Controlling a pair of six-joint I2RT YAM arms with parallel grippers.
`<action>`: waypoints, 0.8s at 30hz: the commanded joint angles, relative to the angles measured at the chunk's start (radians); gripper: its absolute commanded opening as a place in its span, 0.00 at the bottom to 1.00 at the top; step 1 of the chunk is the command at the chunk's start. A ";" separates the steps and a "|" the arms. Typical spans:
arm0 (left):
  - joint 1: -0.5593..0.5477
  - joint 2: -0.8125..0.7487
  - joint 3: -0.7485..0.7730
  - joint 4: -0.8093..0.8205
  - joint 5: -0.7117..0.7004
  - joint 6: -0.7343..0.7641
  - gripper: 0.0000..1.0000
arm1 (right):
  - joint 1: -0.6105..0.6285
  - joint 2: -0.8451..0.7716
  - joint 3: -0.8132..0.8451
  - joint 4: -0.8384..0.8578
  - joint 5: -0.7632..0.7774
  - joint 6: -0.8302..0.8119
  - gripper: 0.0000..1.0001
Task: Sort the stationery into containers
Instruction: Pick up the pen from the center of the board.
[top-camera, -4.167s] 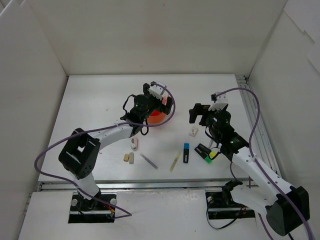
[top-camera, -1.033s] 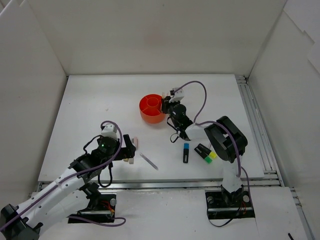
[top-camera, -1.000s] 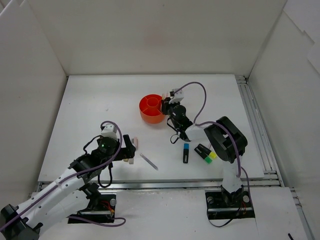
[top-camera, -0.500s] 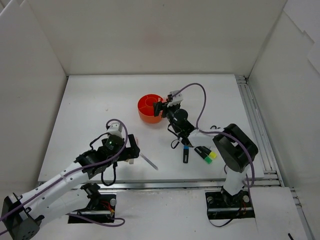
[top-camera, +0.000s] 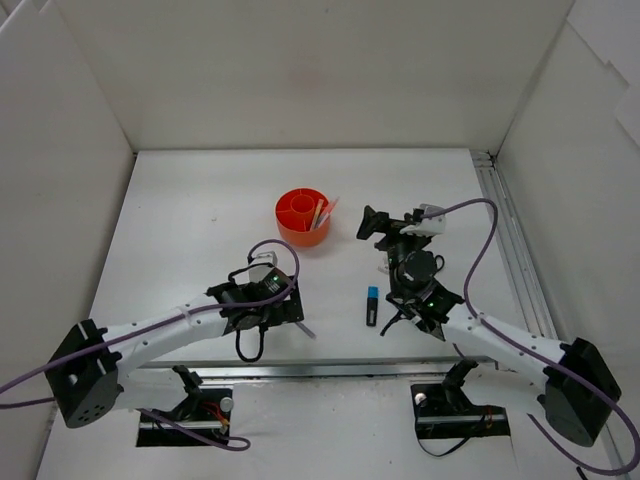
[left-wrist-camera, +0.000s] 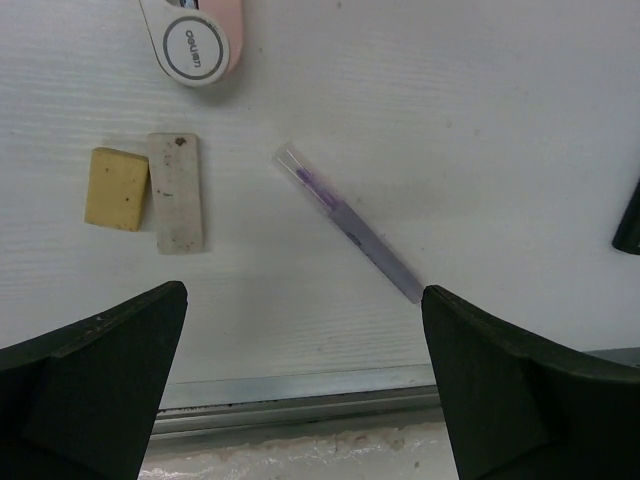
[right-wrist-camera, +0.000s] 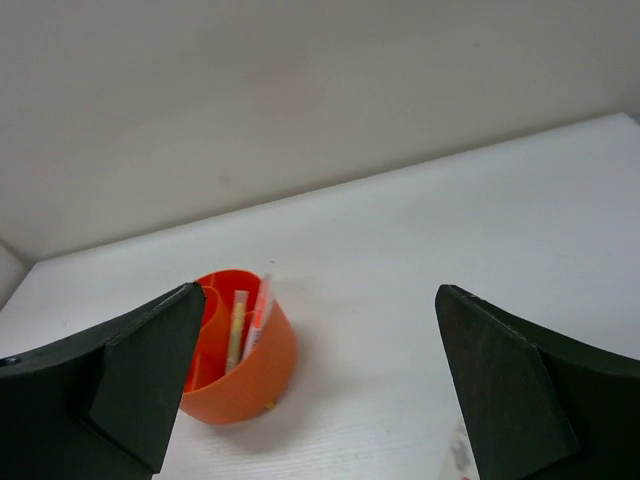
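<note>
The orange organiser (top-camera: 298, 226) stands at the table's middle back, with a yellow pen (right-wrist-camera: 238, 322) and an orange-white pen (right-wrist-camera: 259, 305) leaning in one compartment. My right gripper (top-camera: 371, 224) is open and empty, right of the organiser and apart from it; in its wrist view (right-wrist-camera: 318, 300) the organiser (right-wrist-camera: 250, 380) lies ahead to the left. My left gripper (top-camera: 286, 305) is open and empty above the front edge. Below it (left-wrist-camera: 303, 292) lie a purple pen (left-wrist-camera: 350, 235), a tan eraser (left-wrist-camera: 117, 188), a grey-white eraser (left-wrist-camera: 175, 192) and a pink-white correction tape (left-wrist-camera: 195, 40).
A black highlighter with a blue end (top-camera: 371, 305) lies between the two arms. The metal rail (left-wrist-camera: 300, 400) of the table's front edge runs just below the left gripper. A white piece (right-wrist-camera: 460, 455) shows at the bottom of the right wrist view. White walls enclose the table.
My right gripper has drawn back to the right, away from the organiser, which now holds the pens. My left arm has moved right along the front edge, over the purple pen.
</note>
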 joint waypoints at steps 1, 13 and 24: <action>-0.019 0.067 0.077 0.008 -0.009 -0.086 1.00 | 0.015 -0.163 -0.035 -0.215 0.233 0.088 0.98; 0.003 0.448 0.283 0.003 0.104 -0.077 0.96 | 0.015 -0.413 -0.023 -0.642 0.427 0.227 0.98; 0.059 0.581 0.331 0.043 0.161 -0.017 0.48 | 0.008 -0.378 -0.017 -0.656 0.467 0.228 0.98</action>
